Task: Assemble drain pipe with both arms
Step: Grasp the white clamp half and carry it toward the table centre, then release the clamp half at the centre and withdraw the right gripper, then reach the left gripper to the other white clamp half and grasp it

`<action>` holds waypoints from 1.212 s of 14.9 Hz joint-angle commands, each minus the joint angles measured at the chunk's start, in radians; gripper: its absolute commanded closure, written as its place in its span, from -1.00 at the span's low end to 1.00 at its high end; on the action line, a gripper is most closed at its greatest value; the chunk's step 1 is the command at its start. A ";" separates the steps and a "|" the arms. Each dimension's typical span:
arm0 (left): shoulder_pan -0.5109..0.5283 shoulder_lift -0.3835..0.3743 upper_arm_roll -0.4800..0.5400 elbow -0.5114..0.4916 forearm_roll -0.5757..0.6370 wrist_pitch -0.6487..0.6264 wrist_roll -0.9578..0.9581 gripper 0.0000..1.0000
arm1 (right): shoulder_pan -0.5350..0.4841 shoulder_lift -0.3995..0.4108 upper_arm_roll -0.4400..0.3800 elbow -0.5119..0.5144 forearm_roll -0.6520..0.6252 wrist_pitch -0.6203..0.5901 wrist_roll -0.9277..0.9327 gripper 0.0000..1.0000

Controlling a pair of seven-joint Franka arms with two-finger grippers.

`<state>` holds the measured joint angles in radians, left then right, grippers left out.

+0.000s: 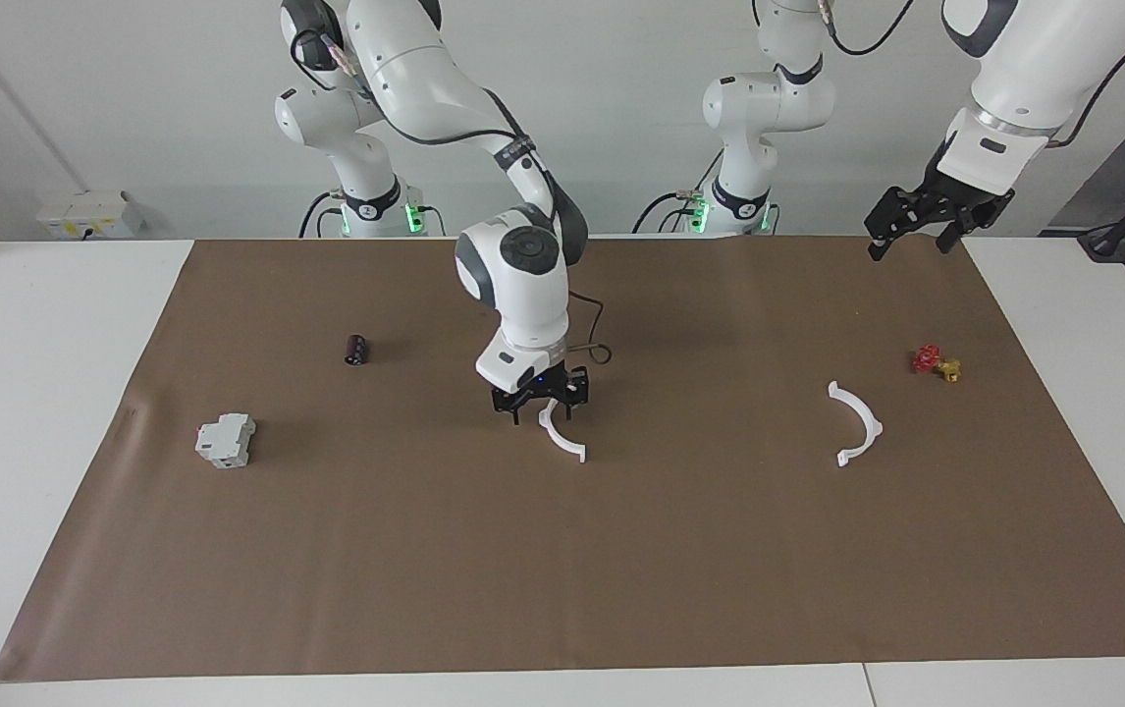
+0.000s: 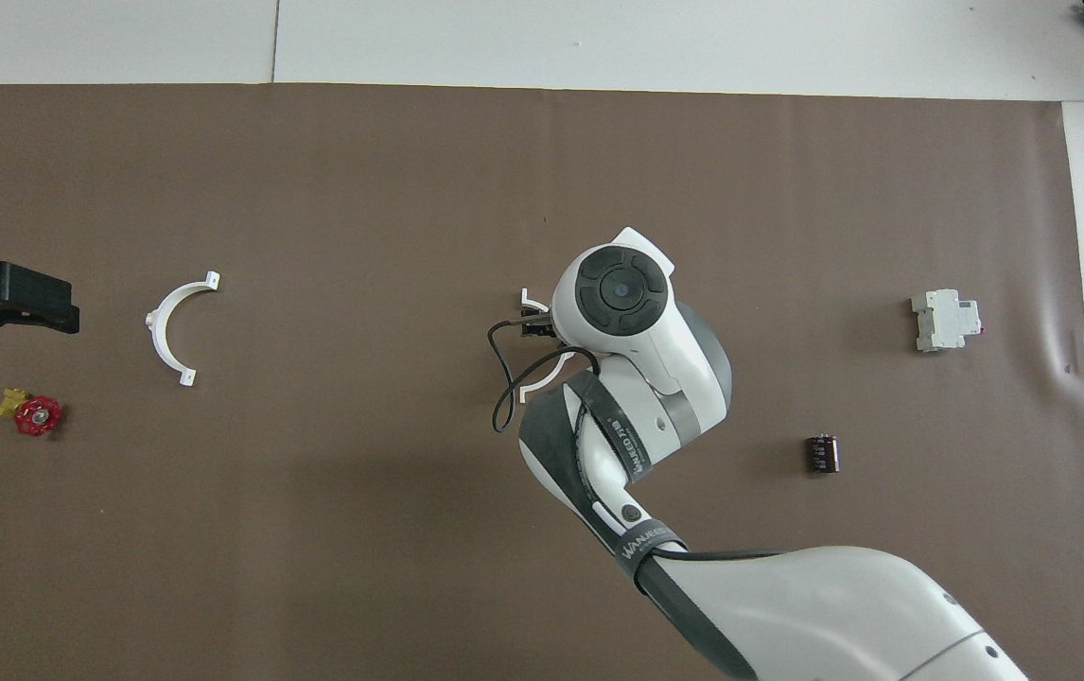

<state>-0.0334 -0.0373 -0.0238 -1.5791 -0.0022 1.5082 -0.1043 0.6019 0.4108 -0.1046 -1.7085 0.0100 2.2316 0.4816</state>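
Facing view: high, across the table, looking toward the robot bases at frame top. Overhead view: steep, looking down from the robots' end, seemingly closer. Both share the brown mat [image 1: 562, 550], flipped half a turn.

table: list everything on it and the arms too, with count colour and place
half-rings: 2, white; one mid-mat at the right tool, one toward the left arm's end
valve: 1, red and yellow, left arm's end, nearer the robots than that half-ring
block: 1, grey-white, right arm's end
cylinder: 1, dark, nearer the robots than the block
mat: 1, brown, on the table
right tool: black, down at the mid-mat half-ring
left tool: black, open, raised, waiting
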 commanded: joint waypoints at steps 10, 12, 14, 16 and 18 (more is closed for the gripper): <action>0.006 -0.148 0.001 -0.313 -0.012 0.286 -0.147 -1.00 | -0.447 -0.395 0.003 -0.019 -0.011 -0.456 -0.372 -1.00; 0.009 -0.182 0.002 -0.422 -0.012 0.419 -0.167 -1.00 | -0.505 -0.420 0.003 -0.008 -0.011 -0.528 -0.420 -1.00; 0.024 -0.168 0.002 -0.459 -0.012 0.509 -0.190 -1.00 | -0.534 -0.422 0.002 0.047 -0.019 -0.605 -0.465 -1.00; 0.059 -0.118 0.001 -0.487 -0.012 0.596 -0.190 -1.00 | -0.556 -0.420 0.003 0.104 -0.037 -0.662 -0.471 -1.00; 0.059 -0.043 0.001 -0.495 -0.012 0.658 -0.193 -1.00 | -0.544 -0.423 0.016 0.101 -0.109 -0.676 -0.471 -1.00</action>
<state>0.0129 -0.1417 -0.0176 -2.0526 -0.0022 2.0892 -0.2860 0.0631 -0.0198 -0.1141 -1.6287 -0.0425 1.5849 0.0269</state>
